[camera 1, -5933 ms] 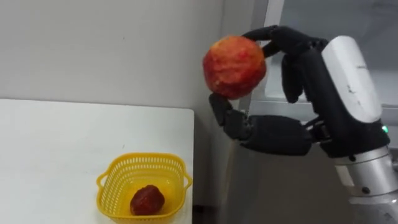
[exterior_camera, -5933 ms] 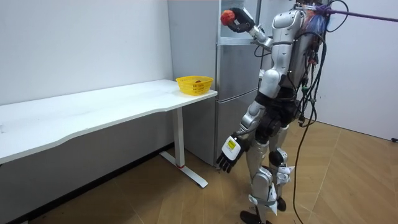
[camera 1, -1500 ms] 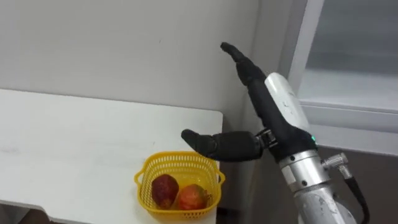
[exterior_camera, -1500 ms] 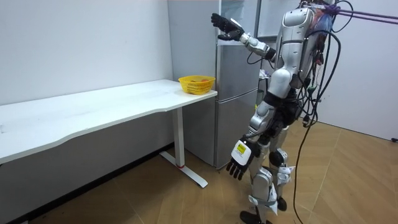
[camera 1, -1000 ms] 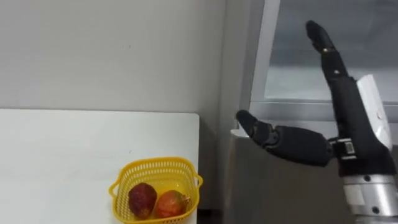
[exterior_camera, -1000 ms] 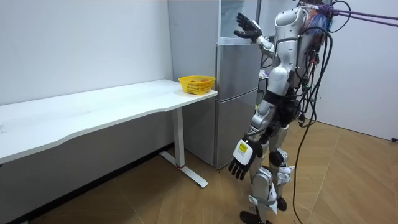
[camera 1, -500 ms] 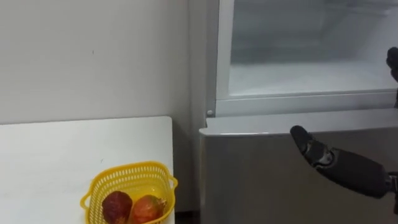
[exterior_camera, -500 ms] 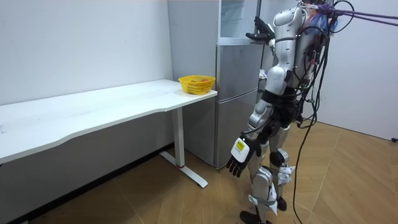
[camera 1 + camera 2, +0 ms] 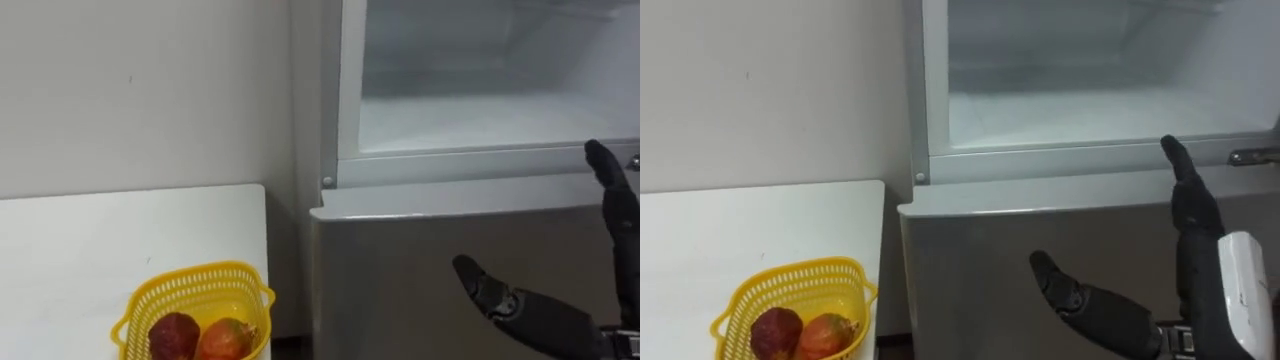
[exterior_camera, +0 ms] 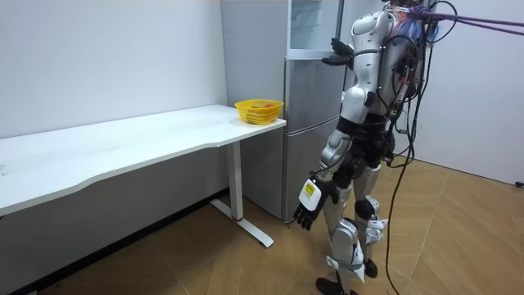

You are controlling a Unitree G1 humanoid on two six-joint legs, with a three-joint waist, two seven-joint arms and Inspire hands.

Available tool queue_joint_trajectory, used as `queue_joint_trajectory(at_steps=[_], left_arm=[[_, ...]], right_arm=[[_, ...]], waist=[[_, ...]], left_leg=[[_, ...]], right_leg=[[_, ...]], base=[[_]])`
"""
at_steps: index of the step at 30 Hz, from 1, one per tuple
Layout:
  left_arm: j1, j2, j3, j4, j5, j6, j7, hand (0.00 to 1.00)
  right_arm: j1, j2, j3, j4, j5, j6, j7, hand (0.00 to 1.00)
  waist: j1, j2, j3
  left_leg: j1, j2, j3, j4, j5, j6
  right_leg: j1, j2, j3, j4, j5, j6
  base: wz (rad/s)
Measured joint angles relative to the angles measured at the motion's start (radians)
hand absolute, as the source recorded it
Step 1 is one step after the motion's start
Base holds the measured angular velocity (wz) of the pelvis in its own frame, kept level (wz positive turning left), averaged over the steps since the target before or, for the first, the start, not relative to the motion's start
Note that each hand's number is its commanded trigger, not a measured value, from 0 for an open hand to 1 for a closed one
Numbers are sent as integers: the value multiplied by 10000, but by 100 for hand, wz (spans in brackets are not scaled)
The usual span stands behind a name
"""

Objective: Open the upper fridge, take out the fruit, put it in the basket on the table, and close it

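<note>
**Two fruits in the basket, right hand free at the open fridge**

We stand in front of the fridge (image 10: pixel 315 123), just past the end of the white table (image 9: pixel 80 240). In the room view the table runs off along the wall toward that view's left. The upper compartment (image 9: pixel 480 110) is open before us and shows a pale shelf. Below it the grey lower door (image 9: pixel 420 270) is closed.

Our right hand (image 9: pixel 1198 260) is raised in front of that lower door, near the sill of the compartment. Its fingers point straight up and the thumb (image 9: pixel 1080 295) sticks out to the left. Nothing lies between them, so the hand is released.

The yellow basket (image 9: pixel 200 285) sits on the table's corner nearest the fridge. Both fruits are in it, side by side and touching. The dark red fruit (image 9: pixel 172 335) is on the left and the orange-red fruit (image 9: pixel 225 340) is on the right.

Our left hand (image 10: pixel 304 209) hangs beside the thigh, well apart from the table and the fridge. It is small in the room view, but as far as we can make out its fingers are loose and grasp nothing.
</note>
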Motion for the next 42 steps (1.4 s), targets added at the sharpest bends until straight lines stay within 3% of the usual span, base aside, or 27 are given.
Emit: queue_joint_trajectory(at_steps=[7,14,22,29,35,37,39,42], left_arm=[[-61,-17,-13,-27,-9,9,30,0],[-84,-6,-401,-76,-9,45,171,0],[-74,-6,-893,-75,-363,49,383,0],[48,-11,-907,-90,-369,58,401,0],[265,-5,-862,-564,-364,380,438,0],[214,-8,-867,-568,-364,463,438,0],[217,-9,-846,-647,-278,594,432,0],[249,-8,-845,-886,-274,867,387,0]], right_arm=[[29,0,55,571,-55,113,117,0],[487,12,740,1127,-73,283,163,0],[947,30,926,2100,-53,243,210,0],[1404,74,921,2773,-2,238,229,0],[1605,84,977,4962,-54,398,358,0],[1630,85,1032,5931,-65,590,462,0],[1650,85,1021,7401,13,769,677,0],[1603,85,1005,8807,251,1150,1054,0]], waist=[[12,-29,1],[-12,-12,-4],[-24,70,-25],[-94,129,-1],[-77,95,-14],[-91,54,25],[-90,3,-7],[-29,-7,23]], left_leg=[[-70,-5,111,5,1,1],[-112,7,264,-22,1,1],[-149,51,278,4,-4,-9],[6,48,285,7,-4,-11],[31,73,282,2,-52,-38],[-3,70,266,4,-62,-34],[-4,61,229,-1,-66,-32],[2,54,223,-2,-65,-31]], right_leg=[[-158,-2,110,25,-1,2],[-205,15,218,24,-4,7],[-253,51,229,27,4,-6],[-108,47,228,-19,1,-2],[-83,70,177,-116,3,-5],[-81,60,113,-134,4,-5],[55,13,-25,-143,11,-3],[78,6,-28,-155,5,6]], base=[[-3],[-3],[0],[0],[0],[3],[11],[3]])
